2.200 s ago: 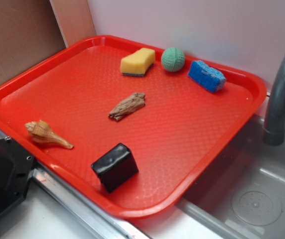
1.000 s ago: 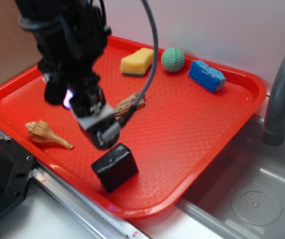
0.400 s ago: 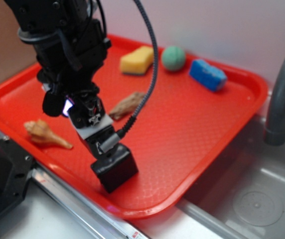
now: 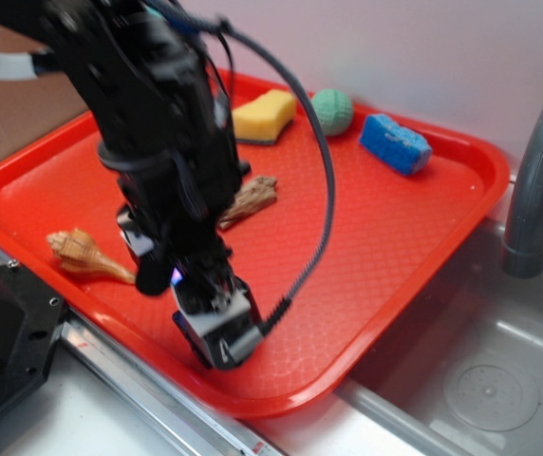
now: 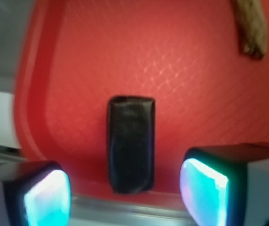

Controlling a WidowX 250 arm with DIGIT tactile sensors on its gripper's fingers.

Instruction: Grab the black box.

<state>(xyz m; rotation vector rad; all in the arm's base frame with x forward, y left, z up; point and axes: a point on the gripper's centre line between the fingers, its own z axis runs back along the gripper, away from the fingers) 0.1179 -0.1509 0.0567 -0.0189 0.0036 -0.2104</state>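
The black box (image 5: 130, 143) stands on the red tray (image 5: 181, 70), close to the tray's near rim. It shows as a narrow upright black shape in the wrist view. My gripper (image 5: 125, 193) is open. Its two glowing pads (image 5: 47, 197) stand wide apart, one on each side of the box and not touching it. In the exterior view the gripper (image 4: 210, 304) hangs low over the box (image 4: 241, 334) and hides most of it.
On the tray (image 4: 442, 237) lie a seashell (image 4: 82, 255), a brown wood piece (image 4: 250, 198), a yellow sponge (image 4: 264, 116), a green ball (image 4: 332, 111) and a blue sponge (image 4: 395, 142). A grey faucet (image 4: 537, 180) and a sink (image 4: 480, 380) are at the right. A metal ledge (image 5: 139, 209) runs past the tray's rim.
The arm came into view and dropped toward the tray's near edge, ending low over the black box. The box has not moved.
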